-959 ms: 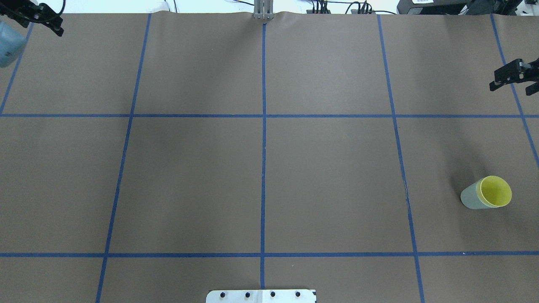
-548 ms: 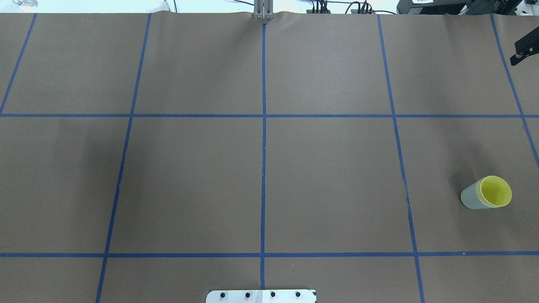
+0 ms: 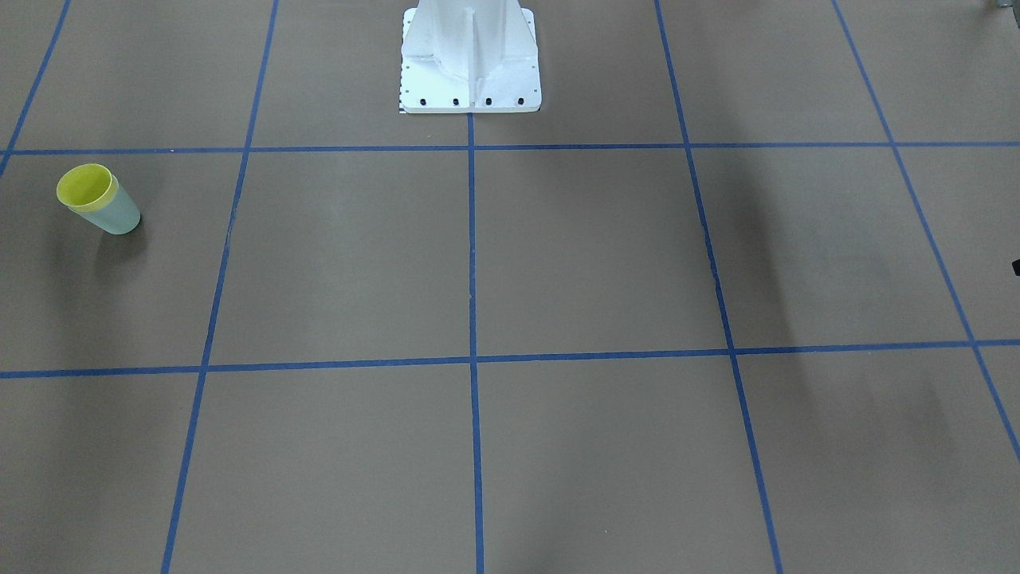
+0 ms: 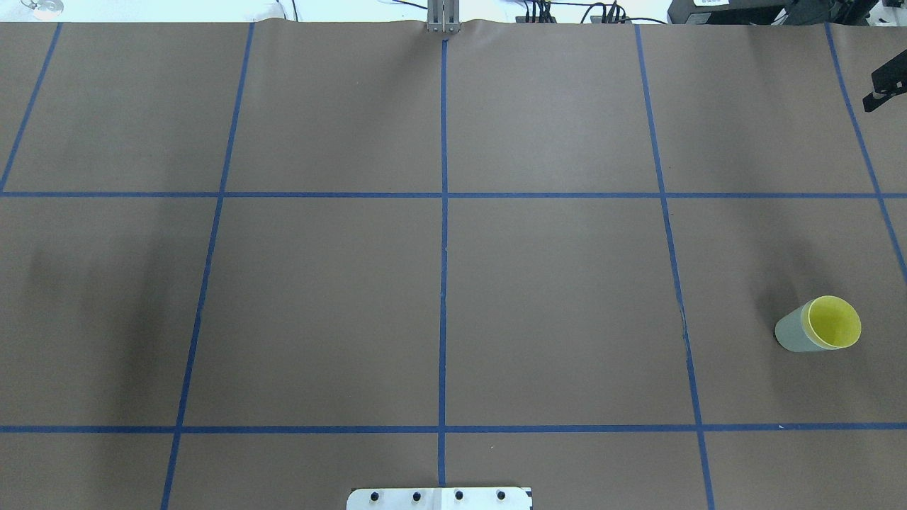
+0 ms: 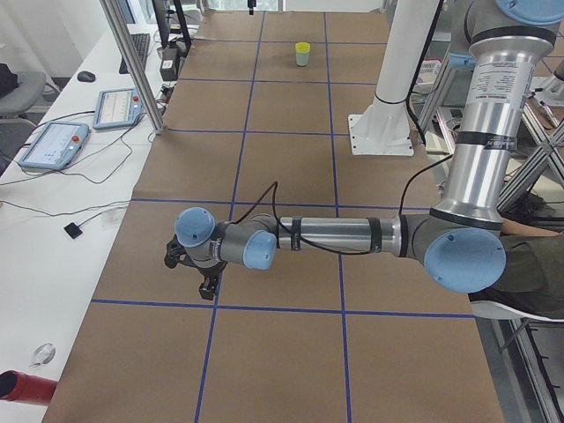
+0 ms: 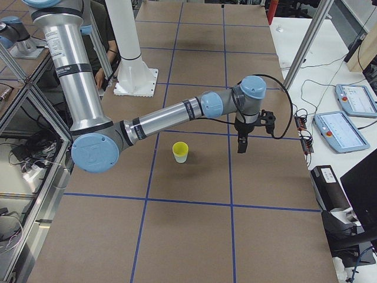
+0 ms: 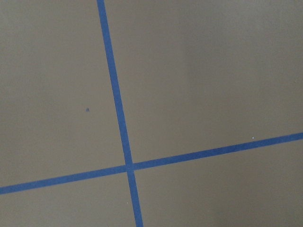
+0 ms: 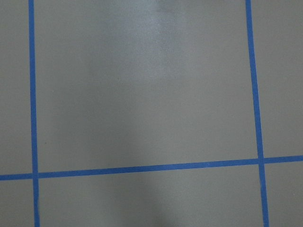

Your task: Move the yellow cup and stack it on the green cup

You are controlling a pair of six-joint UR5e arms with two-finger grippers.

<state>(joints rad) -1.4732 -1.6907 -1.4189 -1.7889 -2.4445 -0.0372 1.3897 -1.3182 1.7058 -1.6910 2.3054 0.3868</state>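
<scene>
— where's the yellow cup (image 4: 835,322)?
— seated inside the green cup (image 4: 790,336), the pair upright on the table (image 4: 319,304). only its bright rim band and glossy inside show above the pale, duller green wall. both are smooth tapered plastic, round, wider at the mouth.
— and from the right gripper (image 6: 250,134)?
— the stack stands well apart from it, on the robot's side of it.
— fingers apart or together?
— apart. the right-side view shows black angular parts hanging from the wrist, and the overhead catches only a dark sliver at its edge.
— left gripper (image 5: 189,271)?
— low over the table, with nearly the whole table length between it and the stack. it is black and blocky, at the end of a silver tube arm (image 5: 335,233) with blue-grey rounded joints. it is seen only from the side, with its fingers apart too.
— surface?
— flat brown paper with a dull finish, ruled into squares by blue tape lines (image 7: 124,142). both wrist views show only that paper and tape.
</scene>
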